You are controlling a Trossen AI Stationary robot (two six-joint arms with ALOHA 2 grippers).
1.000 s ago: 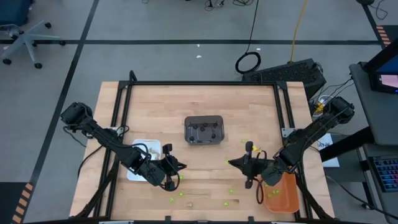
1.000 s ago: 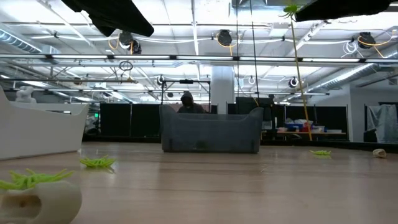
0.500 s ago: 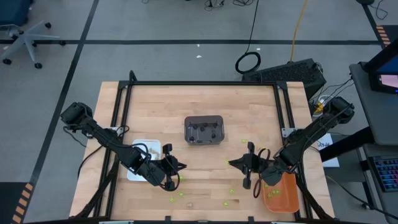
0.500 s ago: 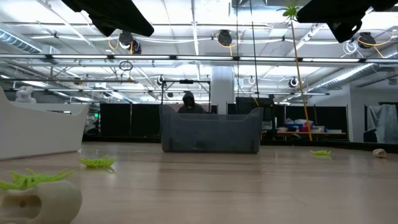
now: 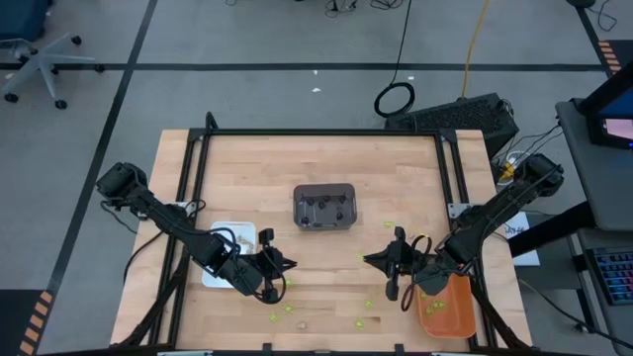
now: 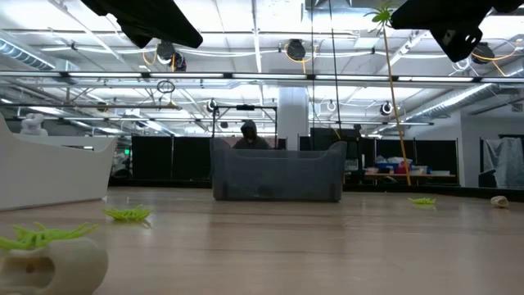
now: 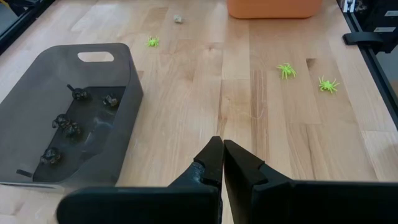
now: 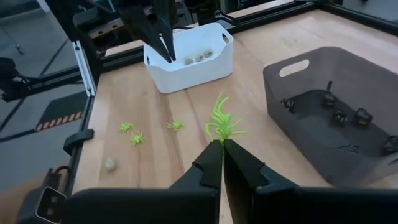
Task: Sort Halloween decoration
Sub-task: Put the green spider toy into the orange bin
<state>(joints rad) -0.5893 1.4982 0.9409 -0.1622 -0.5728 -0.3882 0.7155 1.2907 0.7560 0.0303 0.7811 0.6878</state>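
Observation:
My right gripper (image 8: 222, 144) is shut on a lime-green spider (image 8: 221, 124), one of the Halloween decorations, and holds it in the air right of the table's middle (image 5: 368, 259). In the low view that spider (image 6: 382, 14) shows high above the table. My left gripper (image 7: 222, 144) is shut on nothing and hovers left of the middle (image 5: 285, 263). More green spiders (image 7: 286, 70) (image 8: 134, 137) lie on the wood. Dark spiders (image 7: 65, 124) lie in the grey tray (image 5: 324, 206). Pale tan pieces (image 8: 196, 59) lie in the white tray (image 8: 189, 68). My right gripper pinches the green spider at its lower end (image 8: 221, 138), only at the fingertips. The fingers come from the table's right side, slanting a little down. The spider sticks out ahead of the fingertips, lifted clear of the table.
The orange tray (image 5: 447, 307) stands at the near right beside my right arm. A tan piece (image 8: 110, 164) lies loose near the front edge and another farther back, by my right gripper. A black frame (image 5: 326, 133) rims the table. Bare wood lies between the two grippers.
My right gripper has rolled about its own pointing line while staying in place, still shut on the green spider, which stays lifted clear.

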